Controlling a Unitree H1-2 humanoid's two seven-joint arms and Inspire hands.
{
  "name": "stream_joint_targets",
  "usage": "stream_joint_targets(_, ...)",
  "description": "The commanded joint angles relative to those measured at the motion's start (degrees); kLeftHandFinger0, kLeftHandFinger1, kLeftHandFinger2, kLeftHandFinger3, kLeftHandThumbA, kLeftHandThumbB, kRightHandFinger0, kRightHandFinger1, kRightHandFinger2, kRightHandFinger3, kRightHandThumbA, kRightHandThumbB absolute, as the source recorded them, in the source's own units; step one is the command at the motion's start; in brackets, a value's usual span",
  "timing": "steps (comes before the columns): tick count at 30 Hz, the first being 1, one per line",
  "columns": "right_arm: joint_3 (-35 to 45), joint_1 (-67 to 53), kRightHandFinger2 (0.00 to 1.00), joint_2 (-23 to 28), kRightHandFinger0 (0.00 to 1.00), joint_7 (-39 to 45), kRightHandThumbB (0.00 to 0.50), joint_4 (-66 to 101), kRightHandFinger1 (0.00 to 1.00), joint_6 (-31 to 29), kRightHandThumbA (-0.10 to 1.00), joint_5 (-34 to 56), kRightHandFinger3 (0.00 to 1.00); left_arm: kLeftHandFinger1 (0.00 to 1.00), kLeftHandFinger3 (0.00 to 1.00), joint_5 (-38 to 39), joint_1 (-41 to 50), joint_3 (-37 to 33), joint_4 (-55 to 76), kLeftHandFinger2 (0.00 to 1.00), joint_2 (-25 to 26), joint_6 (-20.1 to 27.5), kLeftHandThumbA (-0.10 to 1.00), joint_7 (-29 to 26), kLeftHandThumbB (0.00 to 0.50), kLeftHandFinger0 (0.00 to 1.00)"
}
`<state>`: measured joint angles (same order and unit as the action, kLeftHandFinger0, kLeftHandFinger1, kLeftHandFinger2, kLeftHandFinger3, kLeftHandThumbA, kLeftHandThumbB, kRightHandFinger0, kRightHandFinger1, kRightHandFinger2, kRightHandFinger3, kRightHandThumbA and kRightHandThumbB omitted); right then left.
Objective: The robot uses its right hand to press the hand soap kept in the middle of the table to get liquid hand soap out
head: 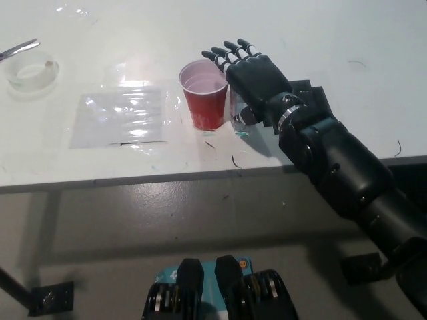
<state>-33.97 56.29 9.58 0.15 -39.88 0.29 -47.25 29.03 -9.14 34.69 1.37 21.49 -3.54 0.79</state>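
My black right hand (pixel 250 72) lies flat, palm down, with its fingers stretched out and apart, over the hand soap bottle (pixel 238 122). Only a small clear lower part of the bottle shows under the palm; its pump head is hidden by the hand. Just left of the hand stands a red plastic cup (pixel 204 101), upright, and the fingertips (pixel 230 53) reach to the cup's far right rim. Whether the palm touches the pump cannot be seen. My left hand is out of view.
A clear plastic sheet (pixel 120 117) lies left of the cup. A roll of clear tape (pixel 30 72) and a metal tool (pixel 17 48) sit at the far left. A black block (pixel 315 95) lies under my wrist. The white table's front edge (pixel 167 177) runs across the picture.
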Motion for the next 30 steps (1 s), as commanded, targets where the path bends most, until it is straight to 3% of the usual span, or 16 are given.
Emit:
stream_joint_targets(1,-0.9,-3.7,1.0,-0.18,1.0,7.01,0.371,-3.54,1.0,2.28,1.0,1.38,1.0,0.47,0.86,0.89,-1.63,0.27,1.49,0.66,2.32,1.19,1.0,0.48,0.105,0.33)
stream_joint_targets(9,1.0,-5.42,1.0,-1.71,1.0,6.97,0.335,-3.39,1.0,1.94,1.0,3.41,1.0,0.47,0.85,0.59,-1.99,0.32,2.26,0.65,2.25,0.1,1.0,-0.47,0.112,0.35)
stream_joint_targets(16,1.68,-6.12,1.0,-2.37,1.0,7.03,0.353,-3.82,1.0,1.72,1.0,3.22,1.0,0.47,0.87,0.33,-2.22,0.26,2.13,0.66,2.43,0.53,1.0,-0.18,0.12,0.33)
stream_joint_targets(27,2.08,-7.18,1.0,-2.38,1.0,6.76,0.345,-3.03,1.0,1.72,1.0,3.28,1.0,0.47,0.85,0.4,-2.38,-0.04,2.21,0.63,2.78,-0.02,1.0,0.25,0.097,0.32)
stream_joint_targets(30,1.67,-7.38,1.0,-1.87,1.0,6.29,0.324,-2.3,1.0,1.26,1.0,2.57,1.0,0.47,0.85,0.93,-1.89,0.04,2.44,0.61,2.54,-0.34,1.0,0.42,0.083,0.34)
